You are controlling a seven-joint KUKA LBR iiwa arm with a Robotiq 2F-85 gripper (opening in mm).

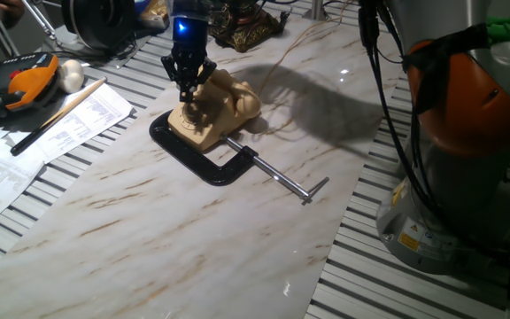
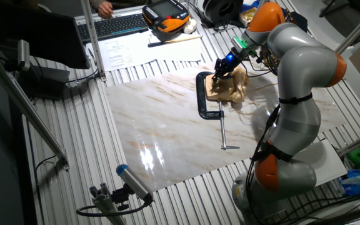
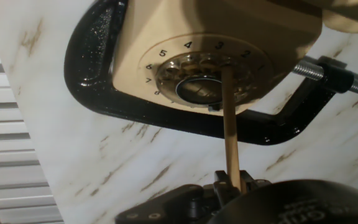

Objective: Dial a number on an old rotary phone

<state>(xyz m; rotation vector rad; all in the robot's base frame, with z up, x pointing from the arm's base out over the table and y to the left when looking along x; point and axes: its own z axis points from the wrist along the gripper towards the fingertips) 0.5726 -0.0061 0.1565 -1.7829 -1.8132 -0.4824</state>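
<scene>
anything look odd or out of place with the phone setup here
Two things. The old rotary phone is gripped by a black C-clamp lying flat on the marble board. And the gripper holds a thin wooden stick whose tip reaches the dial. Nothing looks spilled or broken.

Robotics lab, slotted aluminium bench [image 2: 74, 144], keyboard [image 2: 120, 25], teach pendant [image 2: 165, 14]

surface: marble-look board [image 1: 149, 239] on slatted table [image 1: 388, 283] | on board: rotary phone [image 1: 224, 105], black C-clamp [image 1: 211, 164]
</scene>
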